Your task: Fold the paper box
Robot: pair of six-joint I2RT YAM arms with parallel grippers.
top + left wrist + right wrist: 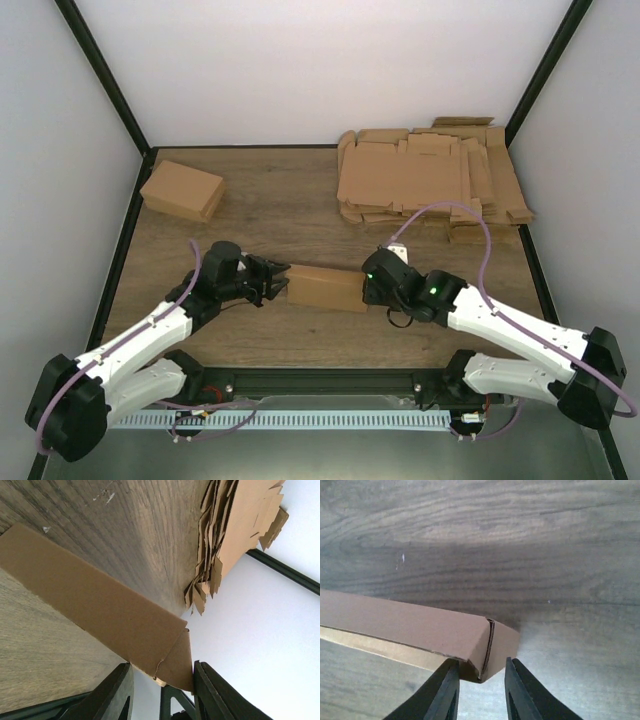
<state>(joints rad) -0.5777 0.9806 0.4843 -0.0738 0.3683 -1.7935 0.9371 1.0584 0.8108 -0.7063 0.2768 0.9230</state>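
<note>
- The paper box (325, 288) is seen at lower centre of the table (300, 215), lying lengthwise between both grippers.
- The left gripper (276, 282) is part open around the box's left end, with the end flap between its fingers (120, 690).
- The right gripper (368, 286) is opening around the box's right end corner.
- A stack of blanks (430, 180) is seen at upper right, and a second box (182, 190) at upper left.

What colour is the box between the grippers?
Plain brown, unprinted; the paper box shows best in the left wrist view.

Both arms are extended forward and angled inward, elbows low, wrists turned toward each other. The left claw (272, 281) and the right claw (366, 287) are each placed around one end of the paper box (325, 288), fingers set partly apart
</note>
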